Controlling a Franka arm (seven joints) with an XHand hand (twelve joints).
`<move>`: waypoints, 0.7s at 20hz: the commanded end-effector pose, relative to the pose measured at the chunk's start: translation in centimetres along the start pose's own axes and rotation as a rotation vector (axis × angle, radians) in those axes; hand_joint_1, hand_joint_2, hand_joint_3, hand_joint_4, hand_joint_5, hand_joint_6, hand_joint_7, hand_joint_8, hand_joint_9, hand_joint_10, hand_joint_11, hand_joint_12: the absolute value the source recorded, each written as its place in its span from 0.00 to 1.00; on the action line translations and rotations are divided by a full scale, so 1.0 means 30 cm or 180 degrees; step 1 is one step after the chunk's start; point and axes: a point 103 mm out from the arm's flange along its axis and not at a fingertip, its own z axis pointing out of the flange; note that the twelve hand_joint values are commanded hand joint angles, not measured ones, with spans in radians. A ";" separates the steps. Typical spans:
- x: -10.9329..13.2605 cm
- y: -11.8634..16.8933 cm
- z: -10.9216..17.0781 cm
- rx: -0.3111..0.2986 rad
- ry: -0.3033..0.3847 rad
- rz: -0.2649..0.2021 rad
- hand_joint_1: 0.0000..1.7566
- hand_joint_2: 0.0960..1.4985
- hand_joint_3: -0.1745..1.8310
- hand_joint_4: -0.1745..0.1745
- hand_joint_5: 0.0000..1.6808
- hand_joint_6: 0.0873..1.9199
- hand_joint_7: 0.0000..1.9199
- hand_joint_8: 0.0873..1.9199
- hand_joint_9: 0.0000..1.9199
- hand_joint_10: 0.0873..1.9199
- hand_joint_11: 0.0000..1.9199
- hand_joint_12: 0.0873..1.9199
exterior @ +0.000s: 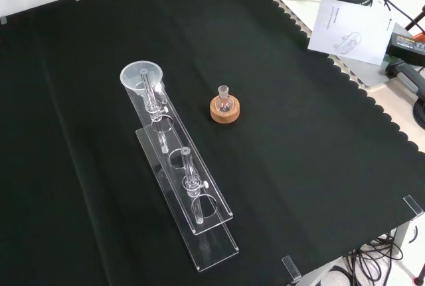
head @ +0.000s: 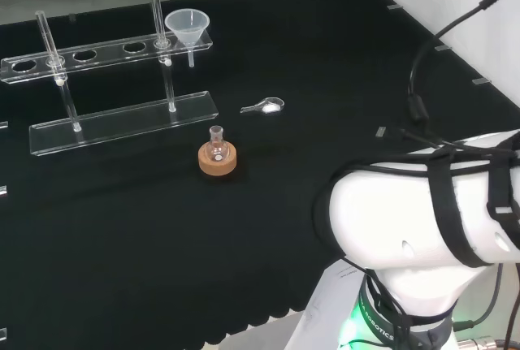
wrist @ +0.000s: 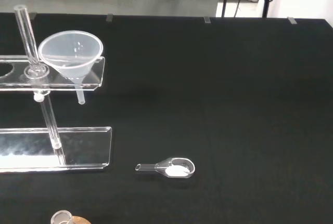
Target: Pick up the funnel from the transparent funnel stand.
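Observation:
A clear funnel (head: 185, 25) sits in the end hole of the transparent stand's upper shelf (head: 106, 51), at the shelf's right end in the head view. Its stem hangs below the shelf, above the stand's base plate (head: 122, 118). In the front view the funnel (exterior: 141, 77) is at the far end of the stand (exterior: 199, 233). The wrist view looks at the funnel (wrist: 71, 52) and the stand (wrist: 78, 146) from some way off, with bare cloth between.
A small glass flask on a cork ring (head: 217, 155) stands in front of the stand, also seen in the front view (exterior: 224, 108). A clear scoop with white powder (head: 264, 107) lies to its right (wrist: 171, 168). The arm's white links (head: 422, 212) rise at lower right.

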 end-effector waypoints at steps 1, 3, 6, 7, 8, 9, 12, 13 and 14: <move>0.039 0.088 0.050 0.0065 -0.0044 0.0002 0.00 0.77 0.30 0.59 0.05 0.00 0.01 0.06 0.03 0.29 0.01 0.70; 0.058 0.134 0.068 0.0126 -0.0050 -0.0039 0.00 0.77 0.30 0.58 0.06 0.00 0.01 0.06 0.04 0.29 0.01 0.70; 0.086 0.216 0.096 0.0274 -0.0016 -0.0145 0.00 0.77 0.30 0.58 0.06 0.00 0.01 0.07 0.04 0.29 0.01 0.70; 0.099 0.248 0.104 0.0296 -0.0024 -0.0167 0.00 0.77 0.30 0.58 0.06 0.00 0.01 0.07 0.04 0.29 0.01 0.70; 0.113 0.276 0.110 0.0298 -0.0019 -0.0193 0.00 0.77 0.30 0.58 0.06 0.00 0.01 0.07 0.04 0.29 0.01 0.70; 0.127 0.299 0.117 0.0295 -0.0027 -0.0220 0.00 0.77 0.30 0.58 0.06 0.00 0.01 0.07 0.04 0.29 0.01 0.70; 0.171 0.363 0.151 0.0342 -0.0056 -0.0304 0.00 0.77 0.30 0.58 0.06 0.00 0.01 0.07 0.04 0.29 0.01 0.70; 0.187 0.383 0.165 0.0380 -0.0050 -0.0352 0.00 0.77 0.30 0.58 0.06 0.00 0.01 0.07 0.04 0.29 0.00 0.70; 0.203 0.401 0.179 0.0420 -0.0038 -0.0405 0.00 0.77 0.29 0.58 0.06 0.00 0.01 0.08 0.04 0.29 0.00 0.70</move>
